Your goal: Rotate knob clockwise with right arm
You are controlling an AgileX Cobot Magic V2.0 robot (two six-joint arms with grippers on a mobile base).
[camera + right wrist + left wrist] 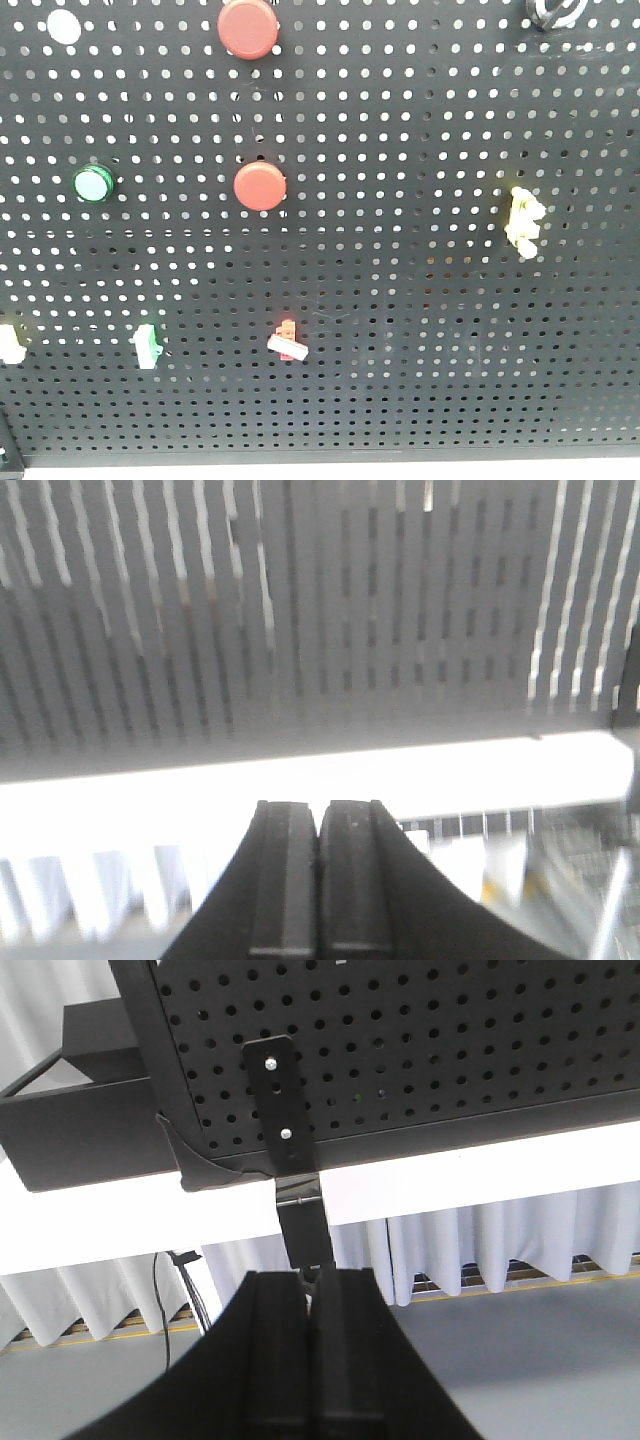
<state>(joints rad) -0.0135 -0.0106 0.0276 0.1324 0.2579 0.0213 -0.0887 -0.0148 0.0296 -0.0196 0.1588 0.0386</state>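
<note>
2 claws, left [312, 1360] and right [320, 880], both closed, seemingly below pegboard [420, 300].

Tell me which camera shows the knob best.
Exterior front-facing view, though the knob is cropped at the top right edge. The left wrist view shows only the panel's lower edge; the right wrist view is blurred. Neither shows it.

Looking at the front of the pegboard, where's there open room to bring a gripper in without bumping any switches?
Widest bare patch: the pegboard between the lower red button and the yellow toggle. The lower right, right of the small red switch, is also free. The left side is crowded: green button, green switch.
</note>
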